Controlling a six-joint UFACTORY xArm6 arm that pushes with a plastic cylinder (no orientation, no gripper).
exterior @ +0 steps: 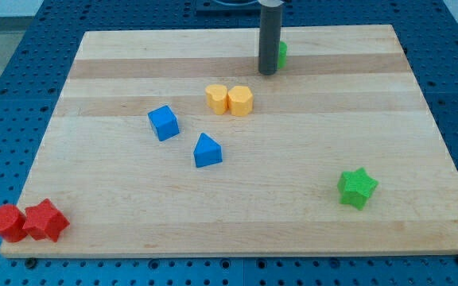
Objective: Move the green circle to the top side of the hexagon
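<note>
Green plastic, smooth and matte, shows as a sliver at the view's top: the green circle (281, 53) sits near the far edge of the board, mostly hidden behind my rod, so only its right side can be seen. My tip (267, 72) rests on the wood just at the circle's left and slightly toward the view's bottom, seemingly touching it, though the contact itself is hidden; the rod is a plain dark grey cylinder with no fingers to open or close, and it grasps nothing. Below and to the left, near the board's middle, lie two yellow pieces side by side and touching: the yellow heart (216, 98) on the left and the yellow hexagon (241, 101) on the right, both with soft, rounded edges. Farther left sits the blue cube (164, 123), and just below it to the right the blue triangle (207, 151). A green star (358, 188) lies well apart at the lower right. At the lower left corner, the red circle (6, 222) and red star (45, 221) touch. All rest on a pale wooden board (356, 103) with banded grain.
</note>
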